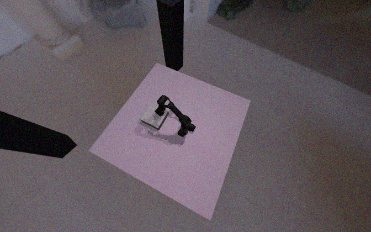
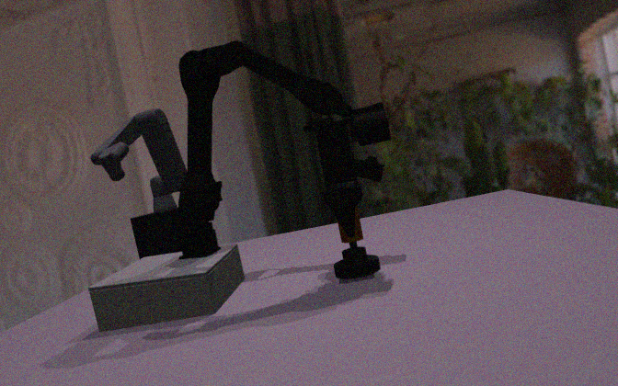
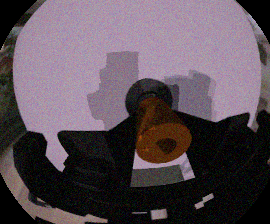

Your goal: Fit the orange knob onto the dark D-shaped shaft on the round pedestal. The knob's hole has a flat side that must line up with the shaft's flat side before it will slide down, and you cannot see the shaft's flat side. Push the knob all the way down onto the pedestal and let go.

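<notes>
The black gripper (image 2: 349, 221) (image 3: 154, 115) grasps the orange knob (image 2: 356, 232) (image 3: 164, 143) above the dark shaft (image 2: 353, 244), its lower end at or just over the shaft's tip; whether the hole has begun to take the shaft cannot be told. In the exterior view the round pedestal (image 2: 357, 268) (image 3: 132, 99) stands at six o'clock from the knob, a short length of shaft showing between them. Picking up and carrying are done; by appearances, aligning the flats, pushing down to the pedestal and letting go remain. The knob is smooth and tapered, its wider end toward the wrist camera marked by a dark recess near its centre. The pedestal is a stepped, matte black disc. At eight o'clock from it, in the exterior view, sits a grey, sharp-edged block (image 2: 157, 301) bearing the arm (image 2: 200, 139) (image 1: 176, 110), on a pale pink, flat tabletop (image 1: 164, 167) (image 2: 470, 306).
</notes>
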You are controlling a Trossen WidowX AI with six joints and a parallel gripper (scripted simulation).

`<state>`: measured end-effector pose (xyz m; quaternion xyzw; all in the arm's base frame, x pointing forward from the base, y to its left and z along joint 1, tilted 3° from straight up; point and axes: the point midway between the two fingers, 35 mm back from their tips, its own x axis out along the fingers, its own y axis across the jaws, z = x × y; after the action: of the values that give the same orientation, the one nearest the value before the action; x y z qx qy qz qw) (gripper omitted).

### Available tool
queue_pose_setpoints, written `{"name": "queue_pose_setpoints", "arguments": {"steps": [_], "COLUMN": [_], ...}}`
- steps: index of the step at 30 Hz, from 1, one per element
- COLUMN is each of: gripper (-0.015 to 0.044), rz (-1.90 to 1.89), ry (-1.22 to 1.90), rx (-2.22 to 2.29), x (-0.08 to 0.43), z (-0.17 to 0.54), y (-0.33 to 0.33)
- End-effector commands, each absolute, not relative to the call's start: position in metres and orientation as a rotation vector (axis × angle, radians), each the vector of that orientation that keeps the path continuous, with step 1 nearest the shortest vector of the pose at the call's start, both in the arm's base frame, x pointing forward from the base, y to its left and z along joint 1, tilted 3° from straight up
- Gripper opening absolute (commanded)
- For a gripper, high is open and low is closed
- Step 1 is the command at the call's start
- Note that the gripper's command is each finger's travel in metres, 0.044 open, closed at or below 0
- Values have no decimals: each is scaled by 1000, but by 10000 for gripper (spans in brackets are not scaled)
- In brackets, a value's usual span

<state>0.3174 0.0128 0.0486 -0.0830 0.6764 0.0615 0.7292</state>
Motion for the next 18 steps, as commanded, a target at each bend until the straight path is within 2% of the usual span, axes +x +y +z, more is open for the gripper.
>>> {"name": "queue_pose_setpoints", "arguments": {"steps": [1, 18], "gripper": [0, 0], "rz": [136, 293], "ry": [1486, 1471], "rx": [-178, -347], "x": [317, 313], "z": [51, 48], "y": [13, 13]}}
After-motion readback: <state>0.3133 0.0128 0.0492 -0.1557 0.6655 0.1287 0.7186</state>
